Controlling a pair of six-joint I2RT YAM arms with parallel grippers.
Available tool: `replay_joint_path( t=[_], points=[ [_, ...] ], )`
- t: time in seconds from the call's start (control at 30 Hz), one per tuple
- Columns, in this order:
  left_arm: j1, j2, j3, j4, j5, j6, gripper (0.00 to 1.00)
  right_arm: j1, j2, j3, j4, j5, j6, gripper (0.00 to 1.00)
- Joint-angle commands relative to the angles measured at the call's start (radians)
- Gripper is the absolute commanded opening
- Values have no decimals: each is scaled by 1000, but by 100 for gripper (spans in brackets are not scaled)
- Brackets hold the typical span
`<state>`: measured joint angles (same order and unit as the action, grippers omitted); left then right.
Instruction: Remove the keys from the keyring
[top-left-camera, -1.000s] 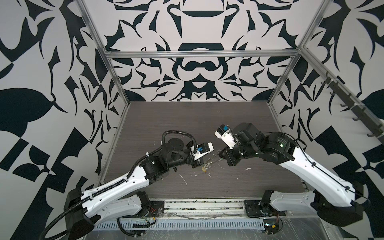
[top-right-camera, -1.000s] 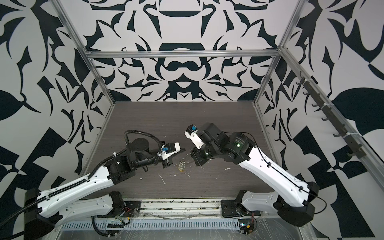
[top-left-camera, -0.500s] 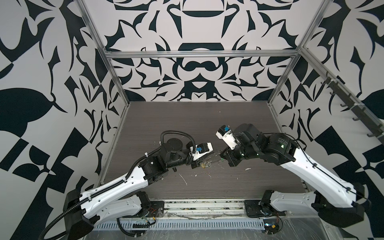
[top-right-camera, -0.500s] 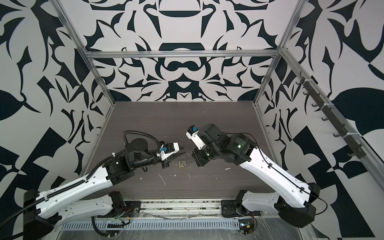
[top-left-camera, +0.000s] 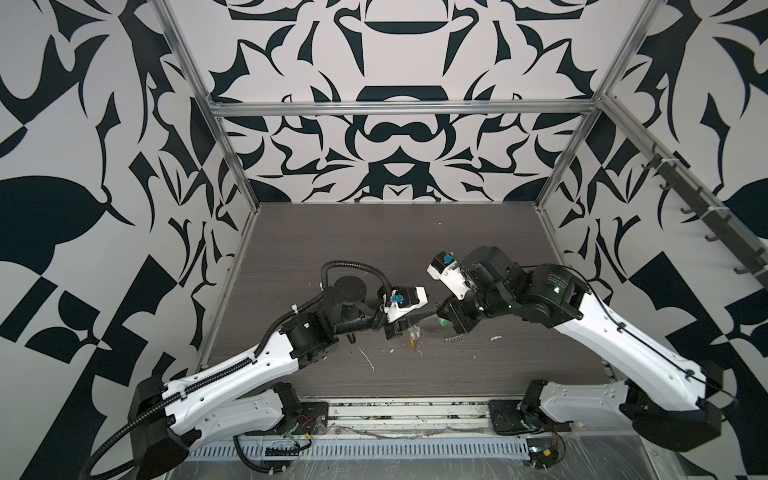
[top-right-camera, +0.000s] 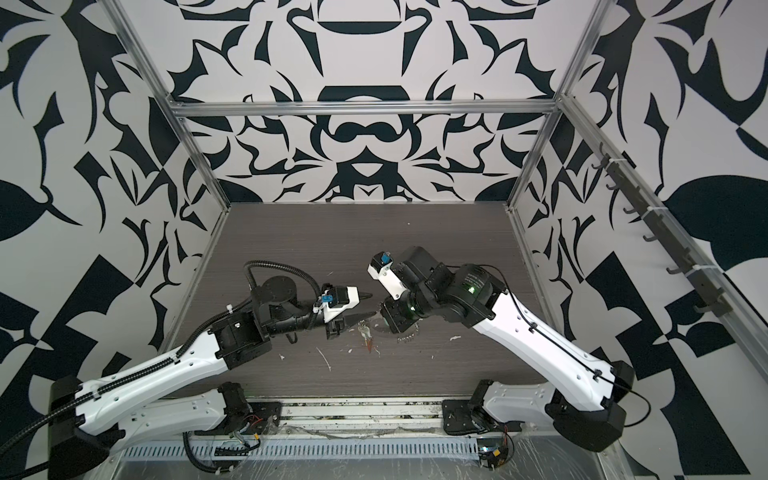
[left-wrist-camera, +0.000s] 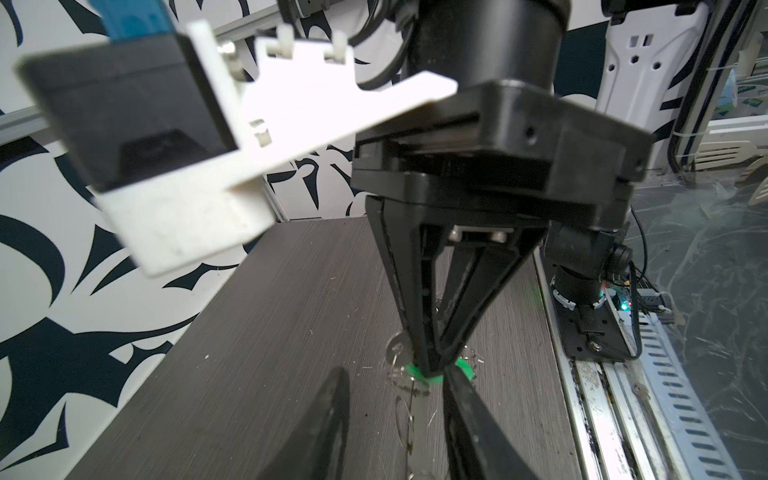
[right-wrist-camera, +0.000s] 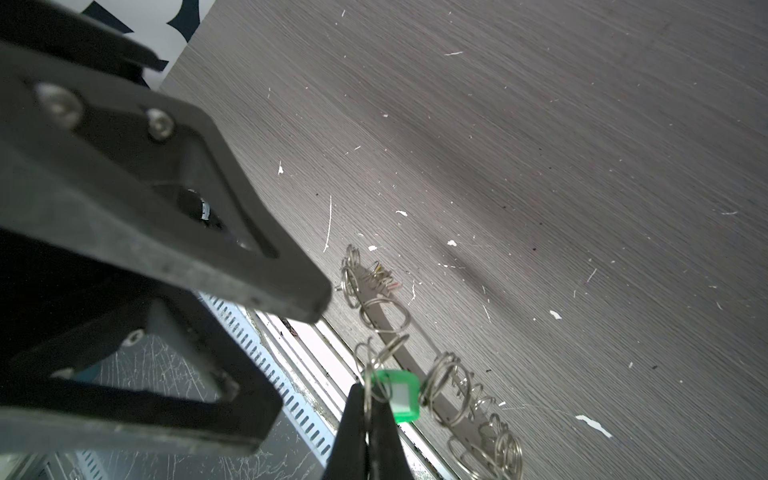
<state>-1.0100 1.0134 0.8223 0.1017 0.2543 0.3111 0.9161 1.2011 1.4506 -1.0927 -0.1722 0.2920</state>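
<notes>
Keyring: flat grey metal band fringed w/ silver wire loops, seen edge-on in the R wrist view, low at bench front-centre betw. both arms; can't tell if it's lifted. A green tag hangs on one loop, w/ silvery keys and a red-orange tag just beside. R end effector is pinched tight on a keyring loop next to the green tag; L end effector sits close by, jaws partly apart, holding nothing.

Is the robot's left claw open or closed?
Open. The two black fingers of the left gripper stand clearly apart in the left wrist view and a top view.
</notes>
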Motion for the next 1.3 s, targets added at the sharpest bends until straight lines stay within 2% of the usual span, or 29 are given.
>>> replay_joint_path(
  t=[0.0, 0.53, 0.83, 1.0, 1.27],
  points=[
    [3, 6, -31, 24, 37, -1, 36, 2, -6, 45, 45, -21, -13, 0],
    [3, 32, -28, 18, 7, 36, 36, 18, 16, 68, 25, -33, -22, 0],
    [2, 39, -21, 3, -6, 45, 23, 31, 20, 82, 11, -26, -22, 0],
    [2, 41, -15, 3, -6, 44, 19, 37, 26, 91, 2, -24, -23, 0],
    [2, 44, -9, 4, -6, 46, 2, 48, 32, 96, -9, -21, -24, 0]
  ],
)
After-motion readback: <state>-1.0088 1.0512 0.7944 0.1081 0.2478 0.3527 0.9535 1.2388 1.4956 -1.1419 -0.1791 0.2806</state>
